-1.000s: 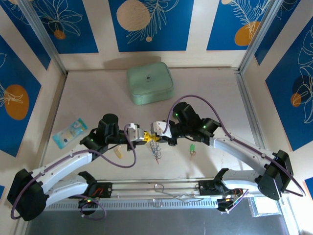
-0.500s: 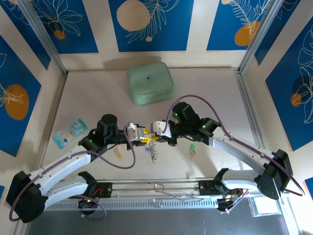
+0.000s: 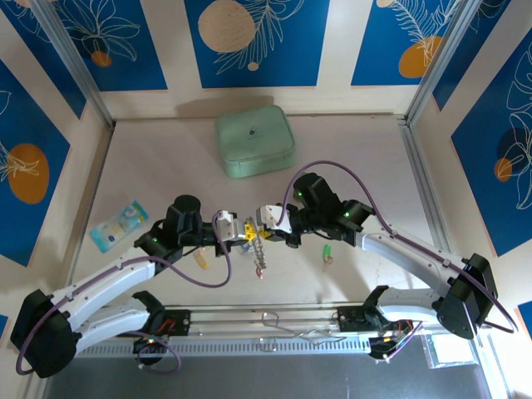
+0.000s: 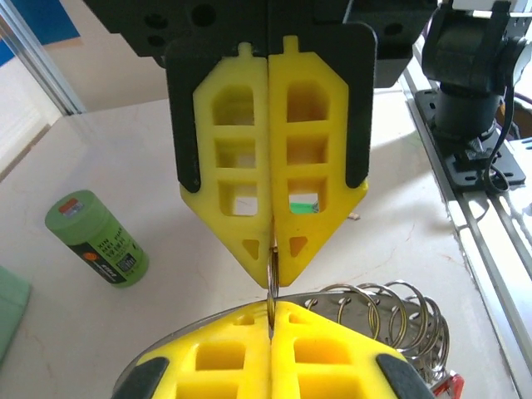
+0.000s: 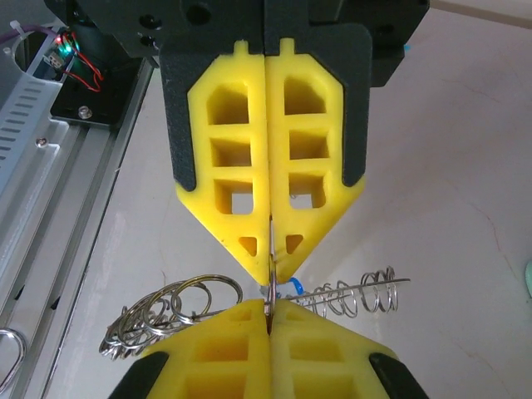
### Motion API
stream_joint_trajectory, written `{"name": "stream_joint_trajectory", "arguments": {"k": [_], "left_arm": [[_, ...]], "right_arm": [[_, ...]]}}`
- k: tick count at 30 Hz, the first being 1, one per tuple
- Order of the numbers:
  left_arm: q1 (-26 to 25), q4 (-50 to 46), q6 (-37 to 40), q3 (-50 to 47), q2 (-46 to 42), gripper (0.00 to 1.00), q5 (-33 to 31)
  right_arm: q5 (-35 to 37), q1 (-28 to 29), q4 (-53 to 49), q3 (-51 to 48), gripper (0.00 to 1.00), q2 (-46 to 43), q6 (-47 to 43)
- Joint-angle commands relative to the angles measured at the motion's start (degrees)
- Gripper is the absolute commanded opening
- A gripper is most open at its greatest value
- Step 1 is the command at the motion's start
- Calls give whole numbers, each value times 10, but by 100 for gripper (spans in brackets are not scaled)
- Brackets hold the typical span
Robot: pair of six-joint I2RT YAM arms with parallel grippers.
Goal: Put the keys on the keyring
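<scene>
We look down on a pale beige bench [image 3: 166,158] boxed in by cream walls with blue panels [image 3: 249,41] of white leaves and orange discs; aluminium posts [image 3: 79,71] stand at the far corners. A metal rail [image 3: 274,320] runs along the near edge between the arm bases.

At the middle of the bench the two claws meet tip to tip. The left claw [image 3: 241,233] is clenched, its yellow fingers [image 4: 237,158] pressed flat together on a thin loop of the keyring [image 3: 259,253]. The right claw [image 3: 264,223] is clenched on that same loop from the other side. The rest of the silvery coil hangs below them, toward the near side. In the right wrist view its rings [image 5: 166,316] fan out to both sides of the pinched fingertips.

A green key [image 3: 327,252] lies on the bench just right of the claws, beside the right arm. A yellow key [image 3: 199,260] lies near the left arm. A mint-green case [image 3: 255,143] sits far centre, a blue packet [image 3: 116,224] at the left, and a green cylinder [image 4: 98,238] stands upright on the bench.
</scene>
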Motion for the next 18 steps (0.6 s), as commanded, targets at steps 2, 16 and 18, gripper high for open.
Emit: {"name": "stream_joint_trajectory", "arguments": {"k": [2, 16, 18], "left_arm": [[-4, 7, 11, 8, 1, 0, 5], [-4, 8, 29, 20, 7, 0, 19], [-4, 11, 28, 18, 4, 0, 20]], "right_arm": [[-22, 2, 8, 0, 0, -3, 4], [24, 14, -16, 14, 8, 20, -10], [28, 14, -16, 14, 1, 20, -11]]}}
